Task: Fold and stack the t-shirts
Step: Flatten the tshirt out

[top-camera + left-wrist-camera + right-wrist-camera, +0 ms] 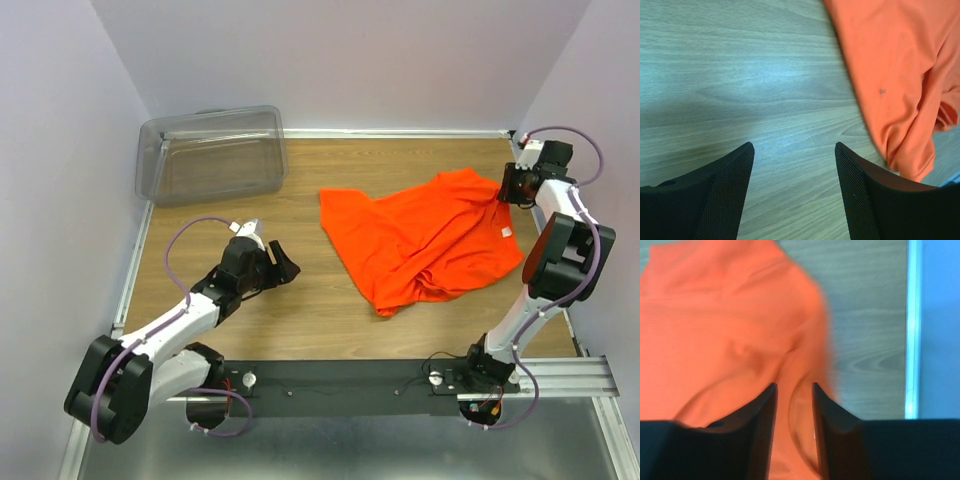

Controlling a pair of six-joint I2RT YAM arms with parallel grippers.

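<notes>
One orange t-shirt (420,240) lies crumpled right of centre on the desk (300,320), long axis roughly left-right; right gripper (507,190) hovers over its far-right edge, jaws nearly together. Spread left gripper (272,262) sits apart, shirt to its right. Right arm nearer.

My wooden table (300,310) carries two things. A clear plastic bin (212,153) sits in the upper left of the frame. The orange t-shirt (420,240) lies rumpled right of centre, well apart from the bin.
</notes>
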